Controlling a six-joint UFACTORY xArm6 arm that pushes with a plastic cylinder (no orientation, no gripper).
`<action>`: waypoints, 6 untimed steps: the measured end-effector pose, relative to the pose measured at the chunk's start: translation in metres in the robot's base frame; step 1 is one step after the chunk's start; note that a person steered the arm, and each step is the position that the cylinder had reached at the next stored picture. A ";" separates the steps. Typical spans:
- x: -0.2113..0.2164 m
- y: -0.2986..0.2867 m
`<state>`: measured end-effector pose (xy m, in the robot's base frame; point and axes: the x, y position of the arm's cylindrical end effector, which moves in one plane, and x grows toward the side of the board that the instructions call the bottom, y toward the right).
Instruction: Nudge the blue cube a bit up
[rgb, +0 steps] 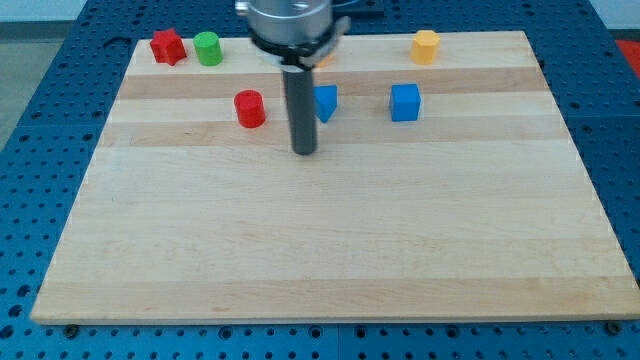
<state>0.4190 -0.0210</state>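
The blue cube (405, 102) sits on the wooden board (320, 250) in the upper right of middle. A second blue block (327, 102), its shape unclear, lies to the cube's left, partly hidden behind my rod. My tip (304, 153) rests on the board just below and left of this second blue block, well to the left of and slightly below the blue cube. It touches neither.
A red cylinder (249, 108) stands left of my rod. A red star (168, 46) and a green cylinder (207, 48) sit at the top left. An orange block (426, 46) sits at the top right. A bit of another orange block (326, 60) shows behind the arm.
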 end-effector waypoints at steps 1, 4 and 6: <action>0.008 0.052; 0.008 0.119; -0.013 0.147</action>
